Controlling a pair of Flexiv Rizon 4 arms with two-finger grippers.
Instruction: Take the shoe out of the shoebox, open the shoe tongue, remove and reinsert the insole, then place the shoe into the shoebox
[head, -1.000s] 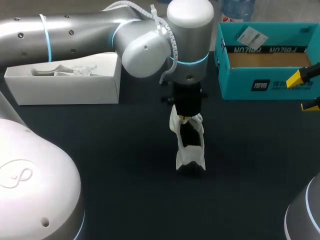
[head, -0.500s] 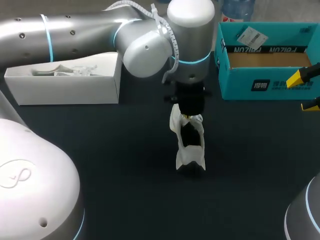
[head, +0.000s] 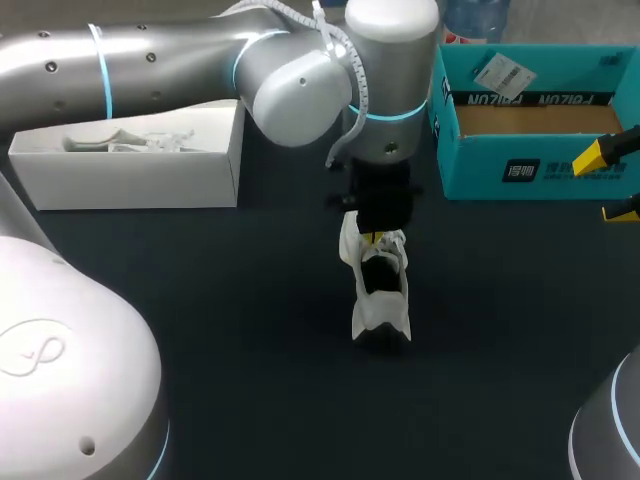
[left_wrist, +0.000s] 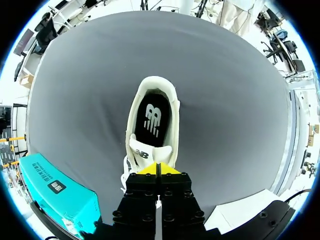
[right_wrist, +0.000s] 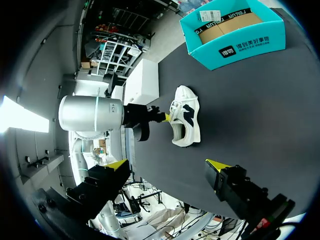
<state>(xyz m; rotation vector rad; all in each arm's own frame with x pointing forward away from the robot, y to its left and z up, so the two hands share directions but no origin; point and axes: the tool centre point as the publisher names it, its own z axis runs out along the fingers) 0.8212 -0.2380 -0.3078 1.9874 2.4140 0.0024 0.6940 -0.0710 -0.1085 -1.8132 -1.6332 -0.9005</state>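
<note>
A white sneaker (head: 380, 290) stands upright mid-table, its dark insole (left_wrist: 151, 119) showing in the opening. My left gripper (head: 372, 238) comes down over the shoe's lace end and is shut above the tongue (left_wrist: 146, 152); its yellow tips (left_wrist: 156, 167) meet there. The right wrist view shows that gripper (right_wrist: 166, 117) against the shoe (right_wrist: 186, 122). My right gripper (head: 608, 185) hangs open at the table's right side, in front of the teal shoebox (head: 530, 170), with nothing between its fingers (right_wrist: 167, 167).
The teal shoebox (right_wrist: 235, 47) sits open at the back right with a brown cardboard floor. A white box (head: 130, 180) with white paper in it lies at the back left. Dark table surface (head: 250, 330) surrounds the shoe.
My left arm has shifted slightly to the right and back, with its gripper still at the tongue. The shoe and the right gripper stay where they were.
</note>
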